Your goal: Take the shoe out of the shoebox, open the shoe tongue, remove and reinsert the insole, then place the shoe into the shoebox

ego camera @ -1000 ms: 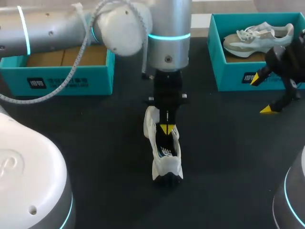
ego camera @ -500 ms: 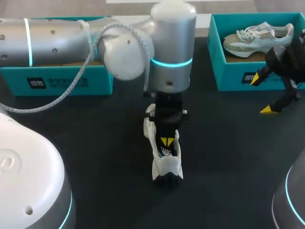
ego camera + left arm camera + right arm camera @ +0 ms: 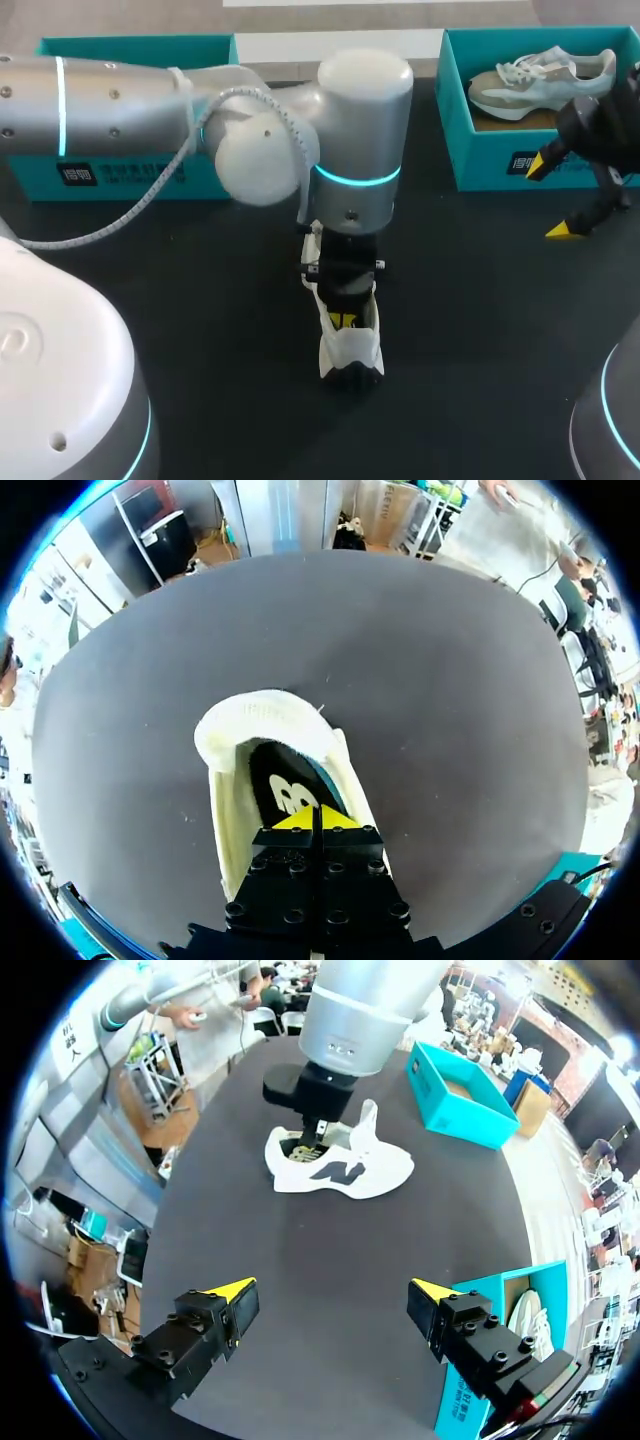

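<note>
Left gripper [image 3: 313, 818], tips pressed together, sits inside the white fabric sneaker [image 3: 350, 350]; right gripper [image 3: 330, 1288] hangs spread at right.

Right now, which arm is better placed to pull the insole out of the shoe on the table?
Left. The left gripper is down inside the shoe, tips together just over the insole. The right gripper hangs open near the right shoebox, well apart from that shoe.

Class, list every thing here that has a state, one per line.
shoe: upright on table
insole: inside shoe
left gripper: shut, tips in shoe opening
right gripper: open, empty
right shoebox: open, holds second shoe
left shoebox: open
</note>
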Tool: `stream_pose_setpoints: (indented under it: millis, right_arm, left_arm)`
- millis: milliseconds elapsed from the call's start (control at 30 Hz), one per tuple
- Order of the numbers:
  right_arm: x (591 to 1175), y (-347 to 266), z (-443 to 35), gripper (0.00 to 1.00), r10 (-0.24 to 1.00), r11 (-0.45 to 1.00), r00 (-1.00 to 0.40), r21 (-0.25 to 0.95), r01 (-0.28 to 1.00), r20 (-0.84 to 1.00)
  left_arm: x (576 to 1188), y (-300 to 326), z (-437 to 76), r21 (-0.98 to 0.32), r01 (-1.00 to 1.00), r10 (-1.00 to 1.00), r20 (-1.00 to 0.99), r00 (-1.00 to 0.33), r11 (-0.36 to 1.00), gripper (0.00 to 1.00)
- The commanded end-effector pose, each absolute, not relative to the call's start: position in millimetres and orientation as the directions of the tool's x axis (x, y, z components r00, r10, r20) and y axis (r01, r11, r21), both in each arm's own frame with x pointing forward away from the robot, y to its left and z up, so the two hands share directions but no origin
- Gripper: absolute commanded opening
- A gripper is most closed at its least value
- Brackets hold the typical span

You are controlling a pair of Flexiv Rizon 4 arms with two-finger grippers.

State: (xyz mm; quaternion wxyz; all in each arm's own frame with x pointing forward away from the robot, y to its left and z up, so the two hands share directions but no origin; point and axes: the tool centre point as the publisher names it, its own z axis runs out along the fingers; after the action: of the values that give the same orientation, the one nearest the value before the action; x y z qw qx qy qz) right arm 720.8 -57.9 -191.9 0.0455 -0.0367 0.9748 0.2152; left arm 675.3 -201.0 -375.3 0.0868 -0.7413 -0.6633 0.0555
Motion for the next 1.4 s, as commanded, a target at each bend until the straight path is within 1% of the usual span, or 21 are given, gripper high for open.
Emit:
stream_pose_setpoints:
  millis: [33, 100, 267, 433, 733, 1033, 1133, 1400]
  right_arm:
    - [721, -58, -192, 1.0, -0.052, 0.905, -0.993, 0.415, -0.091, -0.104]
    - [721, -58, -192, 1.0, -0.052, 0.905, -0.993, 0.415, -0.091, -0.104]
    - [721, -58, -192, 1.0, -0.052, 0.905, -0.993, 0.415, -0.091, -0.104]
    - [721, -58, -192, 1.0, -0.052, 0.905, -0.993, 0.415, -0.091, -0.104]
    - [721, -58, -192, 1.0, -0.052, 0.905, -0.993, 0.415, -0.091, -0.104]
    - [721, -58, -192, 1.0, -0.052, 0.905, -0.993, 0.415, -0.091, -0.104]
    - [721, -58, -192, 1.0, -0.052, 0.905, -0.993, 0.415, -0.091, -0.104]
    - [721, -58, -192, 1.0, -0.052, 0.905, -0.993, 0.415, -0.091, -0.104]
  left_arm:
    - [670, -202, -392, -0.166, 0.981, 0.995, 0.013, 0.1, -0.096, 0.0]
    - [669, -202, -392, -0.166, 0.982, 0.995, 0.02, 0.099, -0.094, 0.0]
    - [675, -196, -374, -0.172, 0.982, 0.997, 0.013, 0.078, -0.074, 0.0]
    - [679, -188, -365, -0.139, 0.988, 0.998, 0.006, 0.065, -0.064, 0.0]
    - [671, -189, -387, -0.105, 0.99, 0.996, -0.012, 0.093, -0.094, 0.0]
    - [662, -198, -407, -0.036, 0.992, 0.992, -0.023, 0.122, -0.123, 0.0]
    - [659, -199, -406, -0.027, 0.991, 0.991, -0.023, 0.131, -0.132, 0.0]
    - [662, -196, -382, -0.03, 0.993, 0.992, -0.047, 0.117, -0.118, 0.0]
